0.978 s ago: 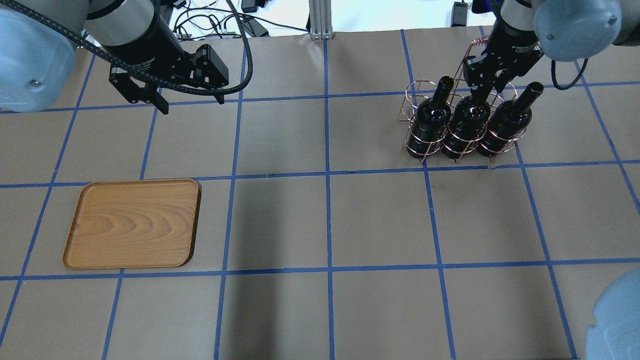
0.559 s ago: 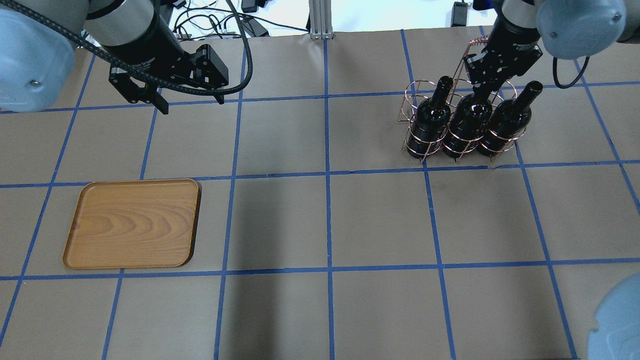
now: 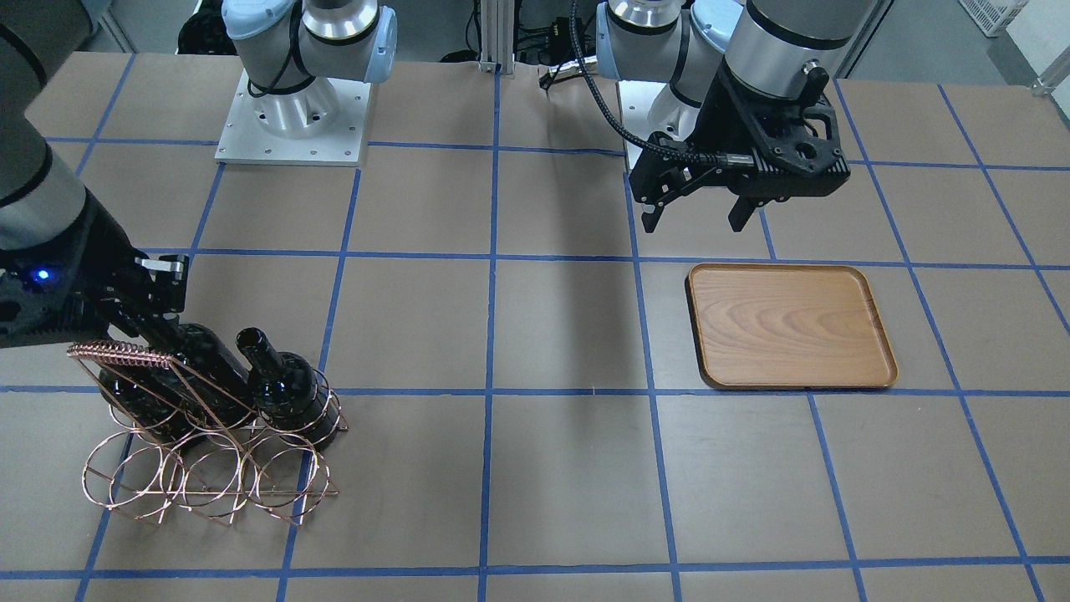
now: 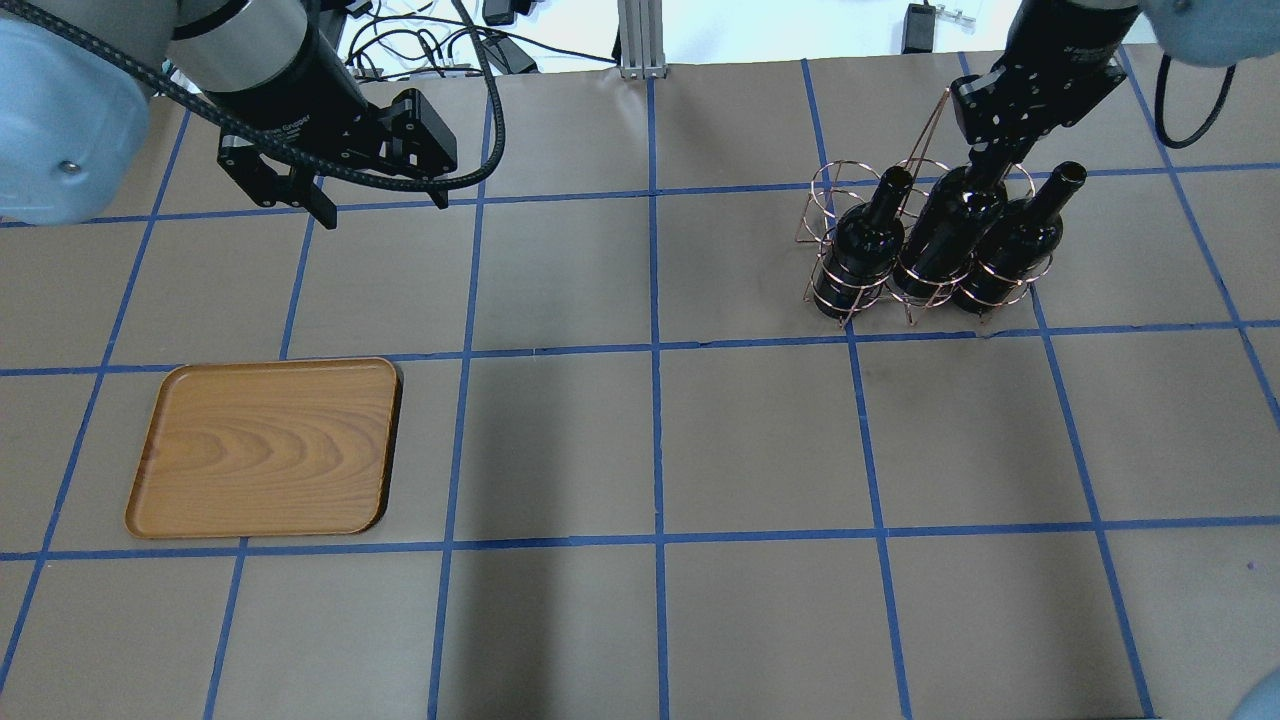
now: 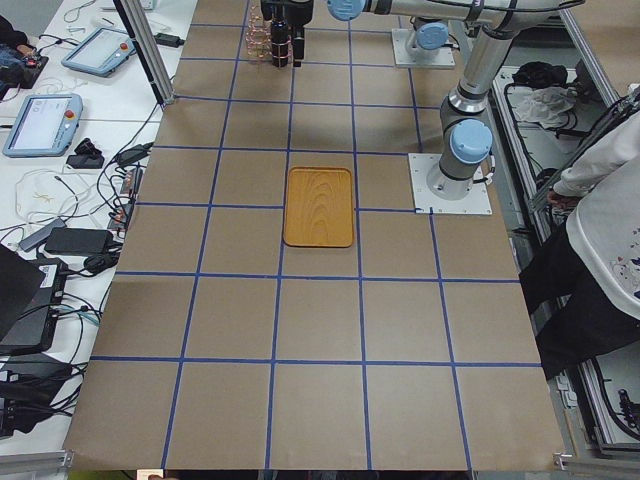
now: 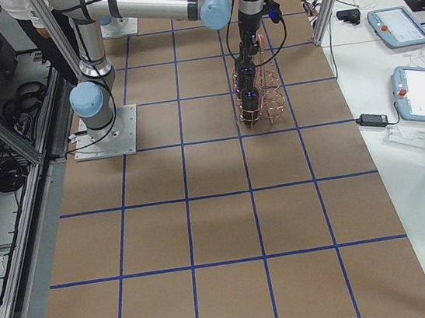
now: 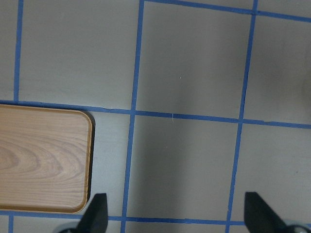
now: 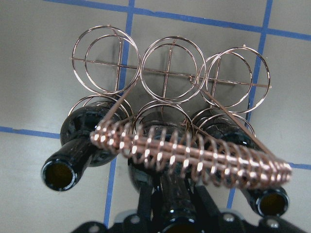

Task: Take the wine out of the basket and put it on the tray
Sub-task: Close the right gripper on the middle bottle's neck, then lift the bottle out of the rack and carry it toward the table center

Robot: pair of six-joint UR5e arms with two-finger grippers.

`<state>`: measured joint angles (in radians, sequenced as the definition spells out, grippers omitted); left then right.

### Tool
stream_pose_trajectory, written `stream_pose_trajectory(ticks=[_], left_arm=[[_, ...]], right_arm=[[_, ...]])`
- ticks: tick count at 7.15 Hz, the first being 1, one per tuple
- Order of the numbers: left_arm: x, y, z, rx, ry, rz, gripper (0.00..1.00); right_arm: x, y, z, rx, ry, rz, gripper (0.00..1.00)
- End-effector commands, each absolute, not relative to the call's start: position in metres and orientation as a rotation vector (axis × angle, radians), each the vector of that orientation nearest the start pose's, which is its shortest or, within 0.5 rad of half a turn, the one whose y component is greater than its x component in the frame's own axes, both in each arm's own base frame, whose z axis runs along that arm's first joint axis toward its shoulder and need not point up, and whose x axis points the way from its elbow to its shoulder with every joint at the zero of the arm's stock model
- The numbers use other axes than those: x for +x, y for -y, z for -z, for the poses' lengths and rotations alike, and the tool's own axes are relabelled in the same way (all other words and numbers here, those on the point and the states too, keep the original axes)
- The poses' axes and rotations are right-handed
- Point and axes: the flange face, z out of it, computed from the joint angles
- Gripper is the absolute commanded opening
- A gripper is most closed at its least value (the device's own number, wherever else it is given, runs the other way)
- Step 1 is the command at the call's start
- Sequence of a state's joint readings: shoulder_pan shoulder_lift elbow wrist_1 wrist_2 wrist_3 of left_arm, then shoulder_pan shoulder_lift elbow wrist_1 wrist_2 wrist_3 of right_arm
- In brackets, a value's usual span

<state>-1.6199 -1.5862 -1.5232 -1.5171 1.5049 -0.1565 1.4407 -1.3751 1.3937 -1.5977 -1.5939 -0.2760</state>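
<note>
Table (image 4: 640, 440) is papered with a blue tape grid. Tray (image 4: 265, 448) lies bare on the robot's left side, well apart from the basket (image 8: 194, 153) on the right. Three bottles are stood in the basket's row nearer the robot.

The wine (image 4: 945, 225), the middle bottle, is clamped at the neck by the right gripper (image 4: 985, 165). Its body is inside its ring and appears a bit higher than the two neighbour bottles (image 4: 865, 250).

The left gripper (image 4: 383, 207) is spread wide with nothing held and hovers beside the tray.

Risks, as judged:
- The light wire basket could be dragged up if the bottle's base catches its ring.
- The neighbours, touching or nearly so, could be knocked.
- The coiled handle sits just beside the neck and could be snagged.
- Slick glass could slip in a neck-only pinch.

The wine is dark, glossy and unlabelled, with a narrow neck and an open mouth.
</note>
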Motion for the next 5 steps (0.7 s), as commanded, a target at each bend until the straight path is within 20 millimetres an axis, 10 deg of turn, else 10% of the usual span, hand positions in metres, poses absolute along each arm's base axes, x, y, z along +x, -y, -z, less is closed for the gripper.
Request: stream_pose_trajectory(ticks=[1, 5], left_arm=[[-0.165, 0.499, -0.510, -0.168, -3.209, 0.127, 1.00], [-0.165, 0.498, -0.510, -0.168, -3.209, 0.129, 1.00]], right_arm=[[0.061, 0.558, -0.535, -0.226, -3.159, 0.002, 0.18], [0.088, 0.508, -0.579, -0.118, -3.164, -0.061, 0.13]])
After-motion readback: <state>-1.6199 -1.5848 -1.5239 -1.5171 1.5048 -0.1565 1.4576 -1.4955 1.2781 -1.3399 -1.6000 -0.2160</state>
